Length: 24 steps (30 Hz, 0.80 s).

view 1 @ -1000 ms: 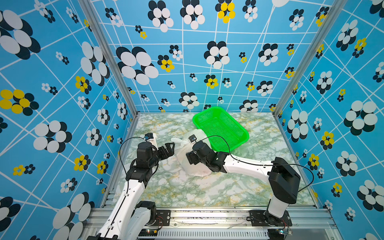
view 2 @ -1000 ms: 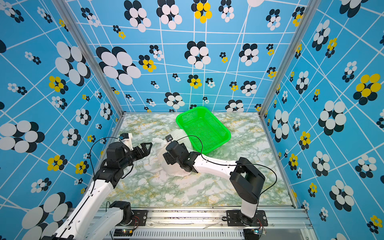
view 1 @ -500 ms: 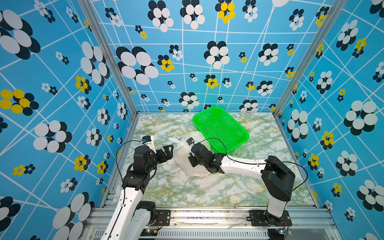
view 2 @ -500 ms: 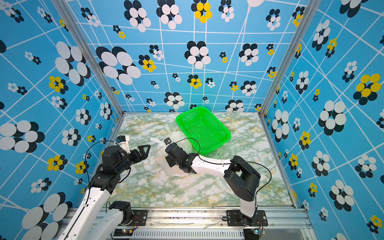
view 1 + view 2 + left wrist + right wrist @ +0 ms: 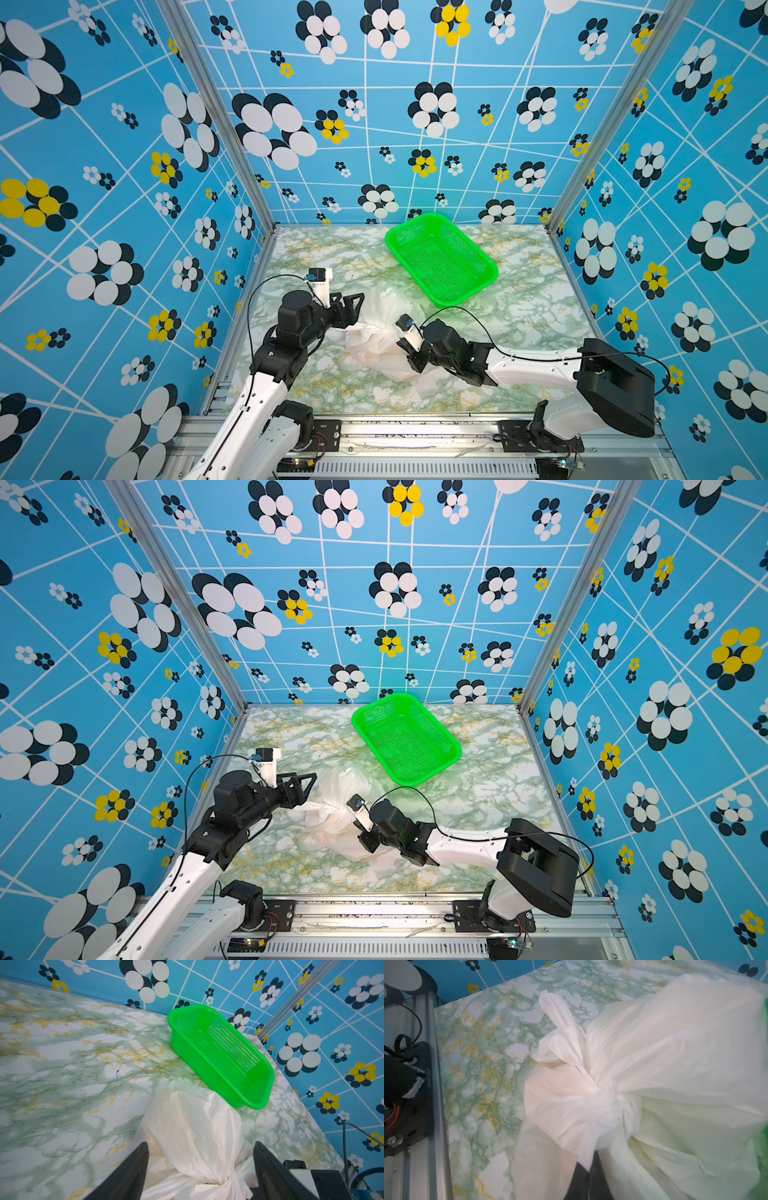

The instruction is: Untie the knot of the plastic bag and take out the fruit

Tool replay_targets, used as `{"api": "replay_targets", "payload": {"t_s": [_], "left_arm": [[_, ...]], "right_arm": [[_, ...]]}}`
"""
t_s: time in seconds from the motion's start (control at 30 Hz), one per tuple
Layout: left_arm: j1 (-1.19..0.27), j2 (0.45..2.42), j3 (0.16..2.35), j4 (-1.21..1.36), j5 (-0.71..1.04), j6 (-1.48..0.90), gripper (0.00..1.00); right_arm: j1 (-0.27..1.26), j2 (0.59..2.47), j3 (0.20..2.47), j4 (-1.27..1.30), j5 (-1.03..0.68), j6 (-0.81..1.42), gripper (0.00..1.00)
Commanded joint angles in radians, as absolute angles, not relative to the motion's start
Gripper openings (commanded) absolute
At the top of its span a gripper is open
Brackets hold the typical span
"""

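The knot (image 5: 612, 1105) of the plastic bag (image 5: 384, 303) is not yet undone. The bag lies on the marble table (image 5: 519, 332), just beside the green mesh basket (image 5: 442, 257), and the fruit is hidden inside it. To do this step well, each claw should probably take one flat end close to the knot and pull slowly, so that the thin film does not tear. The left gripper (image 5: 200, 1144) has its jaws wide apart on either side of the bunched film and holds nothing. The right gripper (image 5: 588, 1167) has its jaws pressed together right under the knot. Whether they pinch film cannot be told.
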<state>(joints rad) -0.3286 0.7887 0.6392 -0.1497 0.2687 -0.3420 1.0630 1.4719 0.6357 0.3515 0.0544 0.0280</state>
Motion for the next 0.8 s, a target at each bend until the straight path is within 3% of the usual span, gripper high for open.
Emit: {"api": "replay_targets", "payload": {"t_s": [0.0, 0.4, 0.77], "left_arm": [[-0.399, 0.827, 0.672, -0.141, 0.215, -0.218, 0.80], [-0.532, 0.829, 0.643, -0.144, 0.258, -0.359, 0.62], [-0.599, 0.925, 0.629, -0.150, 0.088, -0.512, 0.45]], "right_arm": [[1.063, 1.425, 0.591, 0.366, 0.103, -0.032, 0.00], [1.064, 1.337, 0.574, 0.373, 0.053, -0.009, 0.06], [1.082, 1.397, 0.667, 0.363, 0.016, 0.004, 0.06]]}}
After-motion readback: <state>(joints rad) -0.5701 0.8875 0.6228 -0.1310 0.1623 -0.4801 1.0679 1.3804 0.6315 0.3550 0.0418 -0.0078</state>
